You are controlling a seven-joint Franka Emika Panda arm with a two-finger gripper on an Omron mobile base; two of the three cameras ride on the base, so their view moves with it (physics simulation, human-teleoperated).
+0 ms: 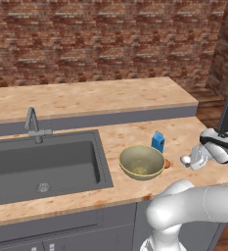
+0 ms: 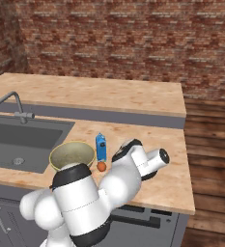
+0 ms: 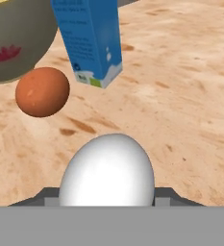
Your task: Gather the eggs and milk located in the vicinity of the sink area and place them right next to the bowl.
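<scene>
The olive-yellow bowl (image 1: 142, 162) (image 2: 71, 155) (image 3: 12, 38) stands on the counter right of the sink (image 1: 42, 166) (image 2: 22, 140). Just behind the bowl's right side is the blue milk carton (image 1: 158, 142) (image 2: 101, 146) (image 3: 89, 41), upright. An orange-brown egg-shaped thing (image 1: 167, 163) (image 2: 101, 166) (image 3: 42, 91) lies against the bowl's right side. A white egg (image 1: 185, 160) (image 3: 107, 170) sits between the fingers of my gripper (image 1: 189, 160) (image 3: 107, 194), which is shut on it, low over the counter a short way right of the bowl. The egg hides most of the fingertips.
The curved grey tap (image 1: 33, 122) (image 2: 12, 103) stands behind the sink. A raised counter ledge (image 1: 86, 98) runs along the back below the brick wall. The counter's right end (image 1: 198, 105) drops to a wooden floor (image 2: 210, 144). My own arm covers the front right counter.
</scene>
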